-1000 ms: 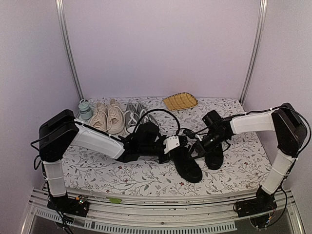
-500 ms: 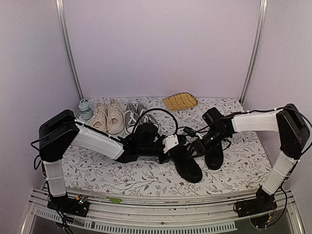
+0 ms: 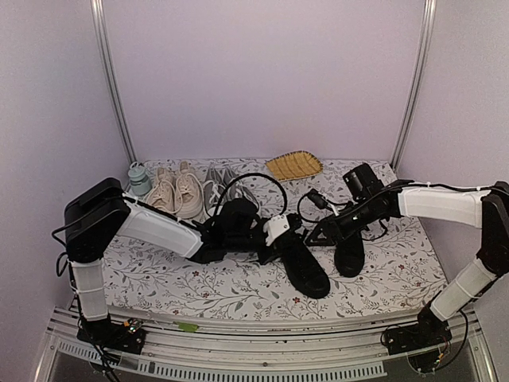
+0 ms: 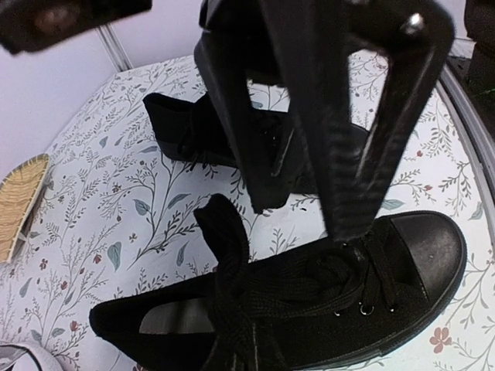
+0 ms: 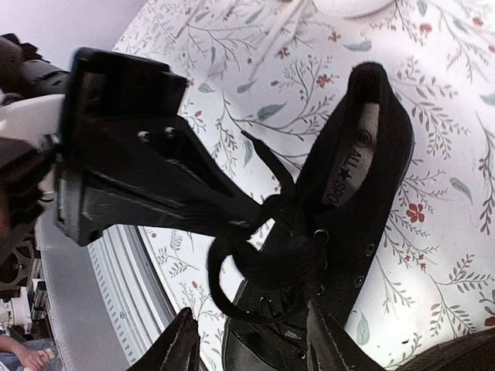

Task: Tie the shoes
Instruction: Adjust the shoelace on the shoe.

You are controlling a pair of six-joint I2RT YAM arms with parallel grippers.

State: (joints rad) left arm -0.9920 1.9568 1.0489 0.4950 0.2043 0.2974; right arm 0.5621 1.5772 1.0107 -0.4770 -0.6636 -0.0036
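Where laces point(image 4: 229, 249) loop, matte blk shoes point(image 3: 305, 269) lie.

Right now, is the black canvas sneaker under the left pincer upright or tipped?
Upright: the black canvas sneaker rests on its sole, opening facing up.

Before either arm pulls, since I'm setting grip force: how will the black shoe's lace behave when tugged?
The lace is probably floppy: it sags in a slack loop. It looks flat and woven, so it is likely not slippery. It is threaded into the canvas shoe, so a hard tug may drag that along.
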